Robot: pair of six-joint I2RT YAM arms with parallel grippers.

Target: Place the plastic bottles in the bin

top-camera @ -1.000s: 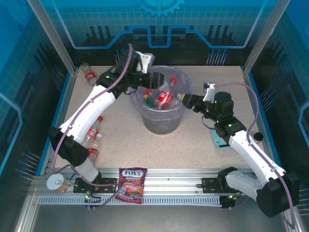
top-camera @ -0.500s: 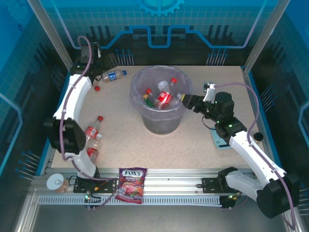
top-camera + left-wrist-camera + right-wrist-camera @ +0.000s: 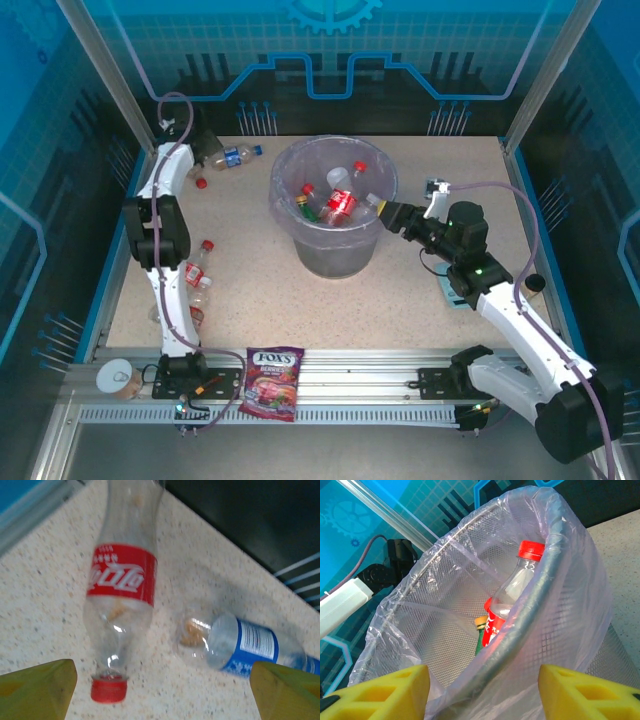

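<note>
Nearest the arms' bases, the Fox's candy bag (image 3: 272, 380) and the tin can (image 3: 115, 378) sit on the front rail, near-left of the bin (image 3: 335, 255). Two red-labelled bottles (image 3: 195, 275) lie on the counter (image 3: 420, 320) left of the bin, lengthwise near-to-far. The upper one's red cap points away from the bases. Just right of the bin's rim hangs the right gripper (image 3: 484, 680), jaws partly open and holding nothing, looking in on a red-capped bottle (image 3: 512, 592) and a green one (image 3: 305, 205) already dropped. The news is on the far side. The left arm, stretched over the bin a second ago, has swung off and folded back into the corner far-left of the bin. That suggests a delivery made and the next pickup begun. The left gripper (image 3: 160, 680) now hovers there, wide open and empty, above two bottles still on the counter. The red-labelled bottle (image 3: 122, 575) lies along the gripper's line of sight, cap toward the fingers and body running away. The blue-labelled bottle (image 3: 250, 642) lies crosswise to it, rounded base beside the red one and neck apparently aimed back at the bin. Four bottles, by this count, remain outside the bin.
</note>
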